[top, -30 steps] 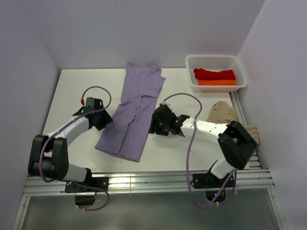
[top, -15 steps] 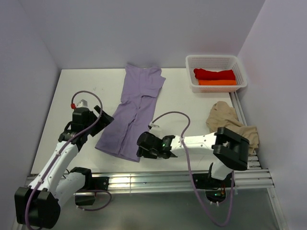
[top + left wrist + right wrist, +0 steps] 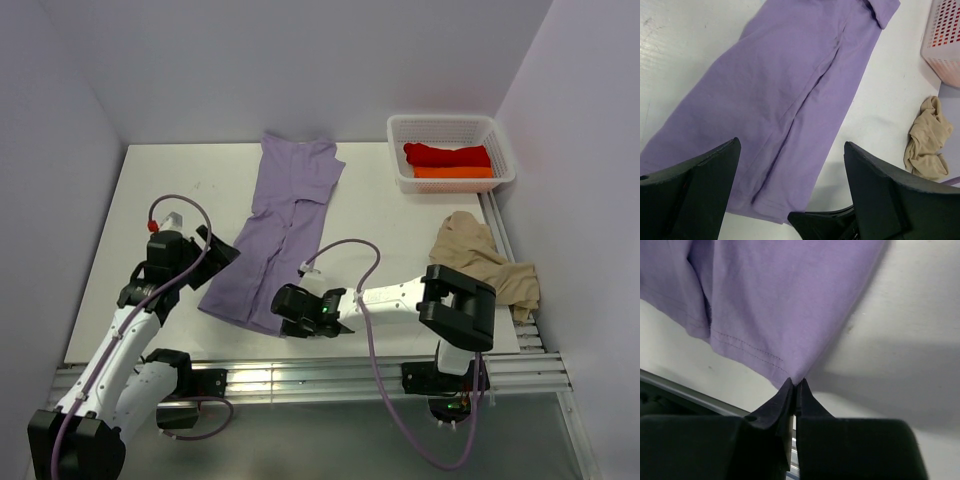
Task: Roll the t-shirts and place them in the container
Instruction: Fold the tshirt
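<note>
Now the right hand (image 3: pixel 795 390) pinches the near hem corner of the purple shirt (image 3: pixel 285 225), flat on the tabletop (image 3: pixel 390 220). The left hand (image 3: pixel 791 145) hovers open and should grab the other corner so the roll starts straight.

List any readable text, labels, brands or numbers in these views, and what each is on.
No readable text in any view.
lavender t-shirt: plain, no print or tag showing.
white mesh basket: no label visible.
right arm: a small green light, no legible lettering.
</note>
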Robot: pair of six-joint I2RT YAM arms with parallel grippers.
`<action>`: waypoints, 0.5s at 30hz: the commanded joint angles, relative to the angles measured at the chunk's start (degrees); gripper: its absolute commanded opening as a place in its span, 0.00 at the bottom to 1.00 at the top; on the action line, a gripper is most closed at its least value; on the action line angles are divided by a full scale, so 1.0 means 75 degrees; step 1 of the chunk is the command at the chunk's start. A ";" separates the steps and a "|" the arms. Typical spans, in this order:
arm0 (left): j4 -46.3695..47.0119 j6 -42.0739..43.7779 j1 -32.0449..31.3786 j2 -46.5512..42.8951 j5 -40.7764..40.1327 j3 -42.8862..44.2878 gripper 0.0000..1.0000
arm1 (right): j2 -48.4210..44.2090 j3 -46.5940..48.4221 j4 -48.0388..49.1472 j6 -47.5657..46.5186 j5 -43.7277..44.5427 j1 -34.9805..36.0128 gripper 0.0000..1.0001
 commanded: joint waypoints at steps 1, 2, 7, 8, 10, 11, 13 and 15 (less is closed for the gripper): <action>0.0085 -0.0053 -0.0020 -0.0010 0.0314 -0.0010 0.90 | -0.0645 -0.0291 -0.0288 -0.0001 0.0303 0.0032 0.00; 0.0062 -0.0041 -0.0044 0.0037 0.0349 0.0001 0.90 | -0.0763 -0.0373 -0.0369 -0.0060 0.0292 0.0032 0.00; 0.0004 -0.0111 -0.0325 0.0224 0.0209 0.0001 0.90 | -0.1559 -0.1251 -0.0558 -0.0213 0.0257 0.0020 0.00; 0.0027 -0.0146 -0.0464 0.0283 0.0197 0.0001 0.90 | -0.1689 -0.1427 -0.0523 -0.0213 0.0257 -0.0003 0.00; -0.0020 -0.0170 -0.0606 0.0599 0.0104 0.0083 0.90 | -0.2099 -0.2013 -0.0453 -0.0213 0.0164 -0.0155 0.00; -0.0032 -0.0205 -0.0780 0.0843 0.0057 0.0141 0.90 | -0.2251 -0.2409 -0.0371 -0.0236 0.0128 -0.0225 0.00; -0.0032 -0.0252 -0.1143 0.1079 -0.0095 0.0188 0.90 | -0.2778 -0.2786 -0.0335 -0.0295 0.0093 -0.0483 0.00; -0.0020 -0.0415 -0.1402 0.1313 -0.0177 0.0177 0.90 | -0.3350 -0.3244 -0.0370 -0.0423 0.0092 -0.0647 0.00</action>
